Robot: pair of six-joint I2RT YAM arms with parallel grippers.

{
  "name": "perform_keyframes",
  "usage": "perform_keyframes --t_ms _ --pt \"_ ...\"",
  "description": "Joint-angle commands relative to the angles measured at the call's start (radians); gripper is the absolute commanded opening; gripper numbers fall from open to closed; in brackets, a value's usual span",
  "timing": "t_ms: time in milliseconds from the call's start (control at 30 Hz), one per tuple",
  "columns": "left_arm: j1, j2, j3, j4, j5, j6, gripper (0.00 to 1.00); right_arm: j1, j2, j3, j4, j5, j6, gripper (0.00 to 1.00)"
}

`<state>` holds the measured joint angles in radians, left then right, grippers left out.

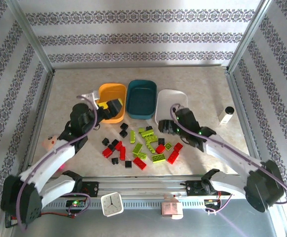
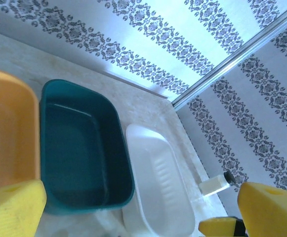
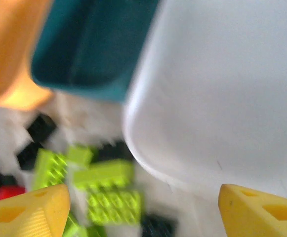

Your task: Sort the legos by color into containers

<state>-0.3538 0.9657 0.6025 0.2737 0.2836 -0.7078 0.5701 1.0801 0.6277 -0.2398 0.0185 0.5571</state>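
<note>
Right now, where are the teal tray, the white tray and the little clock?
teal tray (image 1: 142, 101), top view, bare floor.
white tray (image 2: 160, 187), left wrist view, bare floor.
clock (image 1: 114, 203), top view, its face.

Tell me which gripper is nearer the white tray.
Right. The right gripper hangs at the white tray's near edge; the left gripper is over the orange tray, with the teal tray between.

**Bystanders at the edge of a sorting job**

From my remote console I see a white cylinder with a black cap (image 1: 226, 116) sitting on the pale, marbled surface (image 1: 202, 94) near the right wall. A small white clock (image 1: 112, 204) and a pink-and-white box (image 1: 172, 209) sit at the near edge. A round pink object (image 1: 51, 143) rests at left. Patterned wallpaper (image 1: 133, 29) lines the enclosure.
</note>
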Motion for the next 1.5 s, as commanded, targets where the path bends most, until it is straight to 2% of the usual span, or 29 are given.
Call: perform_keyframes --t_ms 0,133,233,333,567,667,833,1167,1300,1467 --pt "-0.012 -0.19 -0.123 -0.123 -0.038 0.007 0.99 0.033 -0.131 -0.095 -0.181 0.184 0.087 0.75" --pt "-0.012 -0.414 -0.247 -0.204 -0.094 -0.018 0.99 0.063 -0.21 -0.158 -0.262 0.215 0.151 0.73" --pt "-0.011 -0.539 -0.322 -0.216 -0.116 -0.056 0.99 0.069 -0.188 -0.18 -0.276 0.228 0.164 0.74" --pt "-0.012 -0.602 -0.359 -0.235 -0.138 -0.073 0.99 0.071 -0.143 -0.199 -0.223 0.199 0.167 0.75" --pt "-0.012 -0.595 -0.359 -0.255 -0.134 -0.073 0.99 0.038 -0.055 -0.172 -0.099 0.248 0.153 0.77" --pt "-0.011 -0.594 -0.359 -0.257 -0.125 -0.073 0.99 -0.02 0.013 -0.134 -0.047 0.208 0.129 0.76" --pt "-0.013 -0.594 -0.372 -0.263 -0.122 -0.08 0.99 -0.063 0.141 -0.066 0.013 0.179 0.094 0.76" --pt "-0.011 -0.594 -0.383 -0.268 -0.119 -0.091 0.99 -0.101 0.346 0.075 0.089 0.156 0.056 0.75" --pt "-0.011 -0.594 -0.383 -0.271 -0.12 -0.093 0.99 -0.107 0.36 0.094 0.077 0.153 0.04 0.76" --pt "-0.012 -0.594 -0.385 -0.272 -0.112 -0.098 0.99 -0.081 0.21 0.01 -0.004 0.15 0.046 0.77"
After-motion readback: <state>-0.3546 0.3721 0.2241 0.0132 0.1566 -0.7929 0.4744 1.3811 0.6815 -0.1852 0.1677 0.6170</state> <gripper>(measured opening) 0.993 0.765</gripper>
